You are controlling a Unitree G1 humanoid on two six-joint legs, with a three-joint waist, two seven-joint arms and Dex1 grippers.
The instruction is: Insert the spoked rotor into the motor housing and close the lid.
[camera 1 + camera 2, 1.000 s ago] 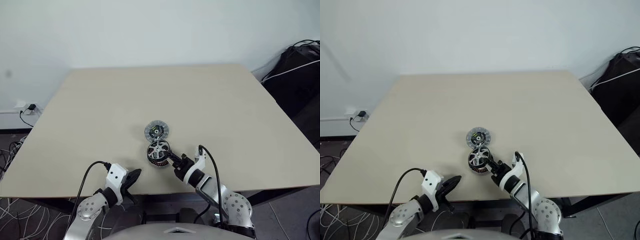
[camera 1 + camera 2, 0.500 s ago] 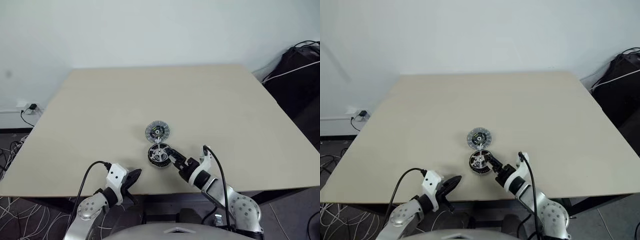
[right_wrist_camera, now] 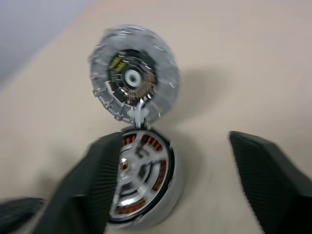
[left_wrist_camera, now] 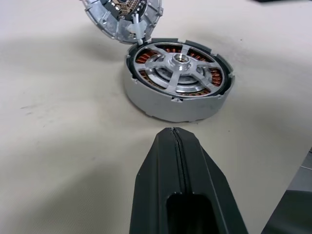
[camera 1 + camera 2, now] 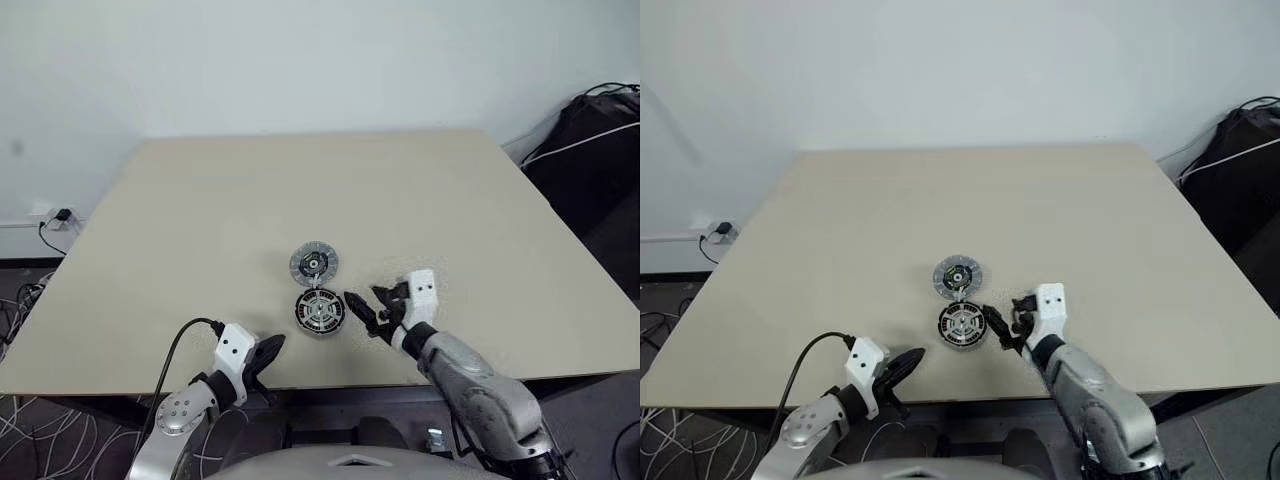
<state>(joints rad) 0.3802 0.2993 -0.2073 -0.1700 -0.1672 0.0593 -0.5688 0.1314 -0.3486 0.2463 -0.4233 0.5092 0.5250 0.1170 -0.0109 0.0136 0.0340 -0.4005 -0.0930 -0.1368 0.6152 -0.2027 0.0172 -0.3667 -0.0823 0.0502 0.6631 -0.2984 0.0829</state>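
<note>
The spoked rotor (image 4: 178,68) sat inside the motor housing (image 4: 161,105), lid (image 5: 314,264) lying open at its 12 o'clock, ready for flipping shut. Right gripper (image 5: 364,310) hovered empty, fingers apart, at 3 o'clock; left gripper (image 4: 176,139) sat closed on nothing.

Matt beige table (image 5: 200,210) with a faintly scuffed top, bright machined-metal motor housing (image 4: 178,80) with copper windings, dull cast-metal lid (image 4: 122,17), matt black ribbed plastic tool fingers (image 3: 265,173)
</note>
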